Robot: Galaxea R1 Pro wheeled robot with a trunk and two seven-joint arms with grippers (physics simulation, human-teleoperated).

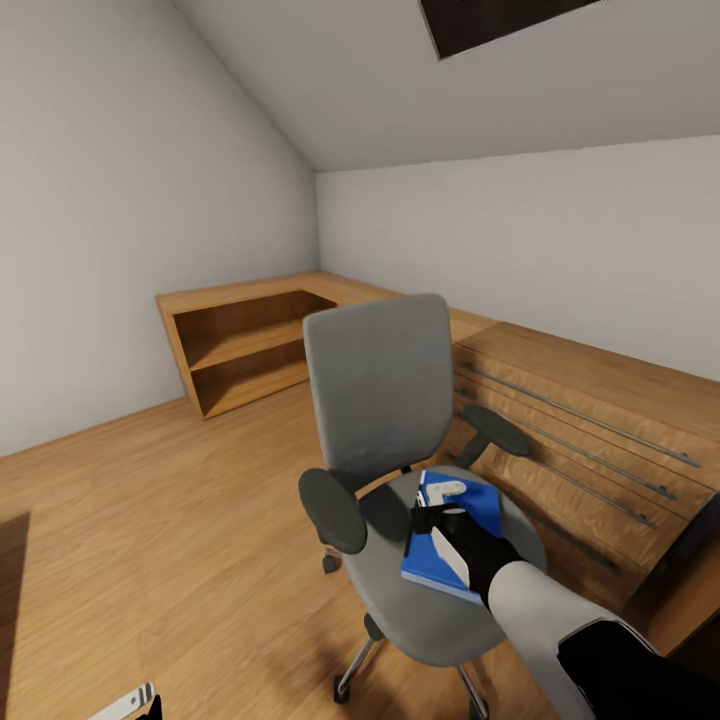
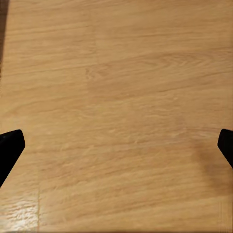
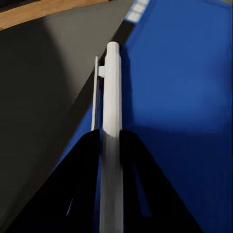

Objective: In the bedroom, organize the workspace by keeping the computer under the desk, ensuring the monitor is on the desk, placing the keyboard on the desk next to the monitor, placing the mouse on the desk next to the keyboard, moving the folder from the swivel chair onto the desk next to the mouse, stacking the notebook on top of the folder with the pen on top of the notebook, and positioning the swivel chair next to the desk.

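Note:
The grey swivel chair point(image 1: 380, 380) stands on the wood floor in front of me, with the bright blue folder point(image 1: 487, 505) lying on its seat. My right gripper point(image 1: 437, 505) hovers low over the folder, shut on the slim white pen point(image 1: 446, 489). In the right wrist view the pen point(image 3: 111, 97) runs straight out between the black fingers point(image 3: 85, 160), above the folder point(image 3: 184, 97) and the grey seat beside it. My left gripper point(image 1: 130, 705) hangs low at the left, open, its fingertips point(image 2: 9, 145) wide apart over bare floor.
A light wooden dresser point(image 1: 580, 430) with long metal handles stands just behind and right of the chair. An open wooden shelf unit point(image 1: 250, 345) fills the far corner under the sloped ceiling with its skylight point(image 1: 500, 20). Wood plank floor point(image 1: 150, 500) spreads to the left.

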